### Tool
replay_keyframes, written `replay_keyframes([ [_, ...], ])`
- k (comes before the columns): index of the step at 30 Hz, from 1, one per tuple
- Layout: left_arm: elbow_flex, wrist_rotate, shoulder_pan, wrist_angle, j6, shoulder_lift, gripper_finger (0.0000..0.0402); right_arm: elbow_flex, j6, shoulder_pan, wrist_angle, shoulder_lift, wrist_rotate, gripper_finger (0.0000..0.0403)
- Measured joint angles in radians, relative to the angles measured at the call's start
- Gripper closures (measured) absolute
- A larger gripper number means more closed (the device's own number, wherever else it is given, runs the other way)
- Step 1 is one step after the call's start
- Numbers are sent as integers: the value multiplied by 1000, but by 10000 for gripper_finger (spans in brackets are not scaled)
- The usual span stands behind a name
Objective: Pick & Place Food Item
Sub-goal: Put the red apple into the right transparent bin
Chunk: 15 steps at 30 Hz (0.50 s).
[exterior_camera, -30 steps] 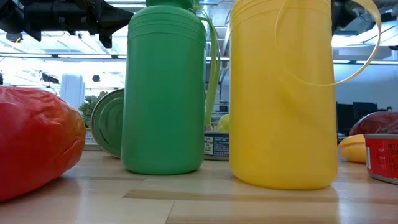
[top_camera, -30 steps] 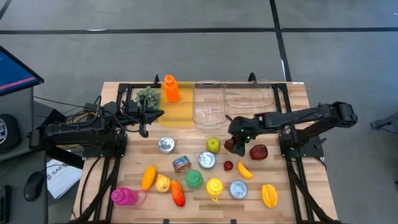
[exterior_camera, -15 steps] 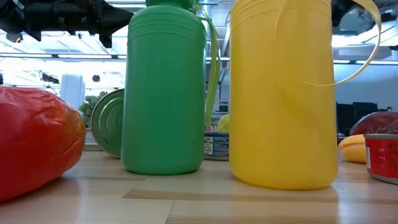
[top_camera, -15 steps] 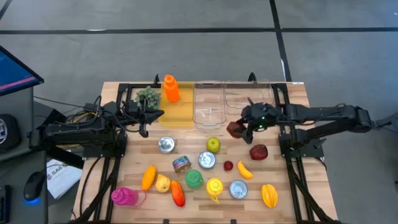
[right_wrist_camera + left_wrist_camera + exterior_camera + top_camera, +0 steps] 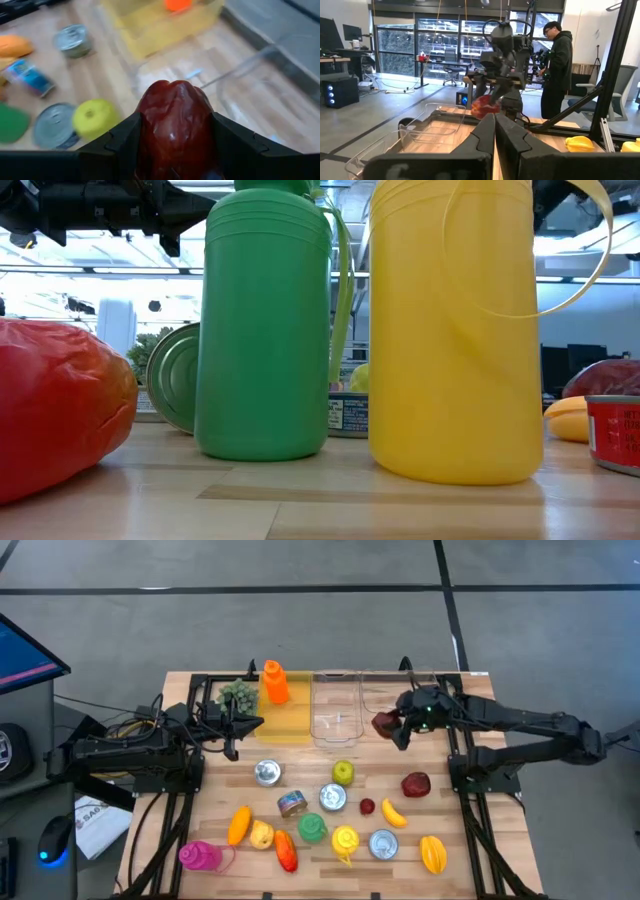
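On your left, the left gripper (image 5: pixel 232 730) sits parked w/ its fingers pressed together, empty, beside the yellow bin (image 5: pixel 281 715) holding the orange bottle (image 5: pixel 274 682). Centre: clear bins (image 5: pixel 335 705) line the worktop (image 5: pixel 190 810) back edge, likely as drop spots. To your right, the right gripper (image 5: pixel 398 726) hangs half-spread around a dark red fruit (image 5: pixel 385 723), clamped on both sides, raised just at the rim of the rightmost clear bin (image 5: pixel 400 690), apparently for release. Cans & other fruit lie nearer you.
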Motion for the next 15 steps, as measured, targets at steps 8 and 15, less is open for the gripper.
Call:
replay_keyframes([
  [8,0,0,0,0,0,0,401,0,-23,-153,0,-1,167,195],
  [15,0,0,0,0,0,0,401,0,-17,-289,3,-1,231,195],
])
